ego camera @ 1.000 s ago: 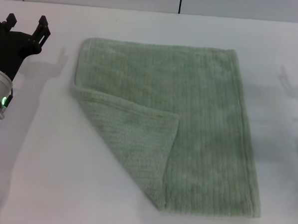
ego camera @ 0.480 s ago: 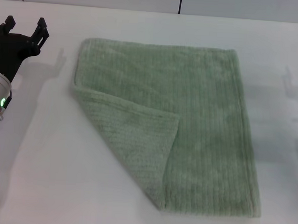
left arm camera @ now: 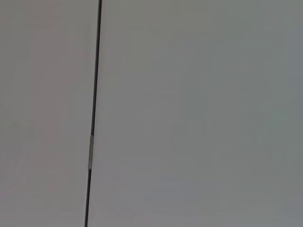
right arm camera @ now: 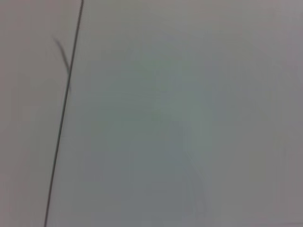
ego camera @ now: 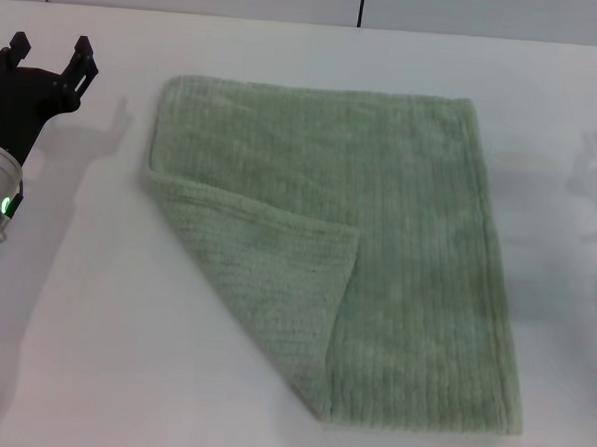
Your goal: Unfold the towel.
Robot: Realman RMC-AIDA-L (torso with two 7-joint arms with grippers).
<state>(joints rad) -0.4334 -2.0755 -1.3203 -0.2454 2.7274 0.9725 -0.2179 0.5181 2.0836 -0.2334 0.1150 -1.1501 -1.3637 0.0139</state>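
Note:
The pale sage-green towel [ego camera: 398,239] lies flat in the middle of the white table [ego camera: 91,353]. Its near left corner [ego camera: 275,282] is folded over onto the cloth as a triangular flap. My left gripper [ego camera: 49,48] is open and empty at the far left, clear of the towel's left edge. My right gripper is almost wholly out of the head view at the right edge; only its shadow falls on the table there. Neither wrist view shows the towel or any fingers.
A dark seam [ego camera: 361,6] runs down the wall behind the table. Both wrist views show only a plain pale surface with a thin dark line [left arm camera: 93,113].
My right gripper has barely moved and is still almost wholly out of the head view. My left gripper and the towel have not moved.

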